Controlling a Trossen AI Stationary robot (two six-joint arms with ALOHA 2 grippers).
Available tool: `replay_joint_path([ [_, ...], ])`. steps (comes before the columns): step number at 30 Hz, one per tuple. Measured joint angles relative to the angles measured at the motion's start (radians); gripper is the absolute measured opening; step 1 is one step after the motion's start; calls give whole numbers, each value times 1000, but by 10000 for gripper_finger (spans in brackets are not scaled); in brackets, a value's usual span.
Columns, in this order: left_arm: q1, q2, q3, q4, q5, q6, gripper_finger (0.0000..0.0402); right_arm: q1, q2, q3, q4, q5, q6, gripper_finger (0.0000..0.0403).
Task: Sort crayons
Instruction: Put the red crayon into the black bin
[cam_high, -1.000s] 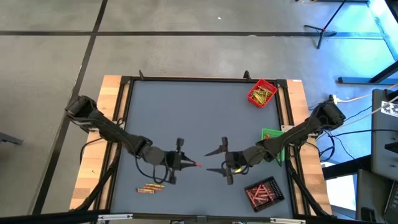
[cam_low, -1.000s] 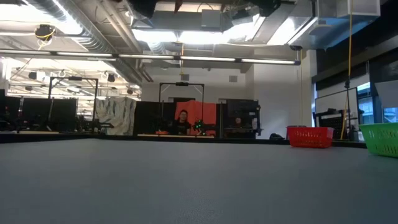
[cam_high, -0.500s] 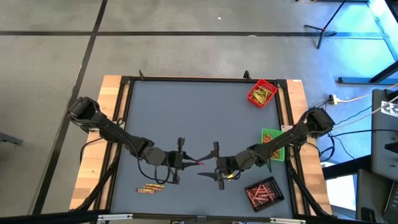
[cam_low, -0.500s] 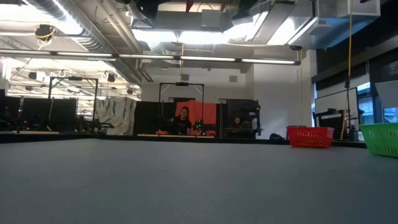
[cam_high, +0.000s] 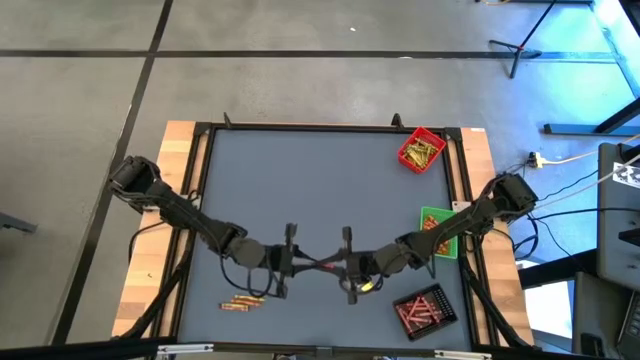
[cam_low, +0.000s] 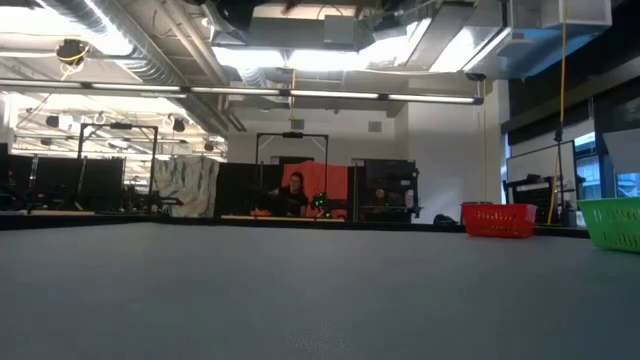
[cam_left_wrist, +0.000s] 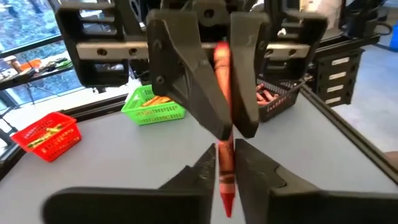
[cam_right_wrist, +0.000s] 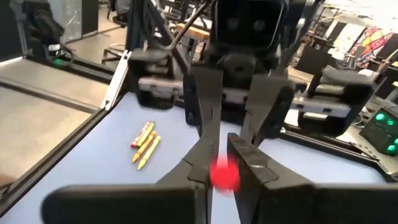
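Observation:
Over the middle of the table, my left gripper (cam_high: 303, 262) and my right gripper (cam_high: 343, 265) meet tip to tip, well above the surface. Both are shut on one red crayon (cam_high: 322, 263), which bridges the gap between them. The left wrist view has the crayon (cam_left_wrist: 222, 62) running from my left gripper (cam_left_wrist: 227, 149) into the right arm's fingers. Seen from the right wrist, the crayon's round end (cam_right_wrist: 224, 174) sits in my right gripper (cam_right_wrist: 222, 163). Several more crayons (cam_high: 240, 302) lie on the table near its front left. My left gripper pinches the crayon's pointed end (cam_left_wrist: 225, 177) between its two fingers. They come level from the table's left and lie along the crayon. The point sticks back past them toward the wrist, and the crayon is lifted clear. My right gripper pinches the crayon's flat end (cam_right_wrist: 224, 174) between its two fingers. It comes level from the table's right, fingers along the crayon. The crayon hangs level between both grippers, clear of the table.
A red tray (cam_high: 420, 150) with yellow crayons stands at the far right. A green tray (cam_high: 437, 232) sits partly under the right arm. A black tray (cam_high: 425, 308) with red crayons is at the near right. People sit in the room behind (cam_low: 293, 195).
My right gripper has gone toward the table's left, up to my left gripper, with its fingers wide apart. It has then shut on the free end of the red crayon. The crayon has stayed level in the air.

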Motion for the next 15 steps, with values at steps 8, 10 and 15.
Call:
replay_joint_path([
  [8, -49, -52, 0, -39, -5, -23, 115, 39, -84, -1, -187, 23, 45, 17],
  [10, -70, -74, 0, -78, -14, -22, 119, 65, -118, -1, -252, 47, 79, 27],
  [15, -112, -117, 1, -193, -67, -23, 121, 134, -239, 8, -526, 96, 231, 12],
])
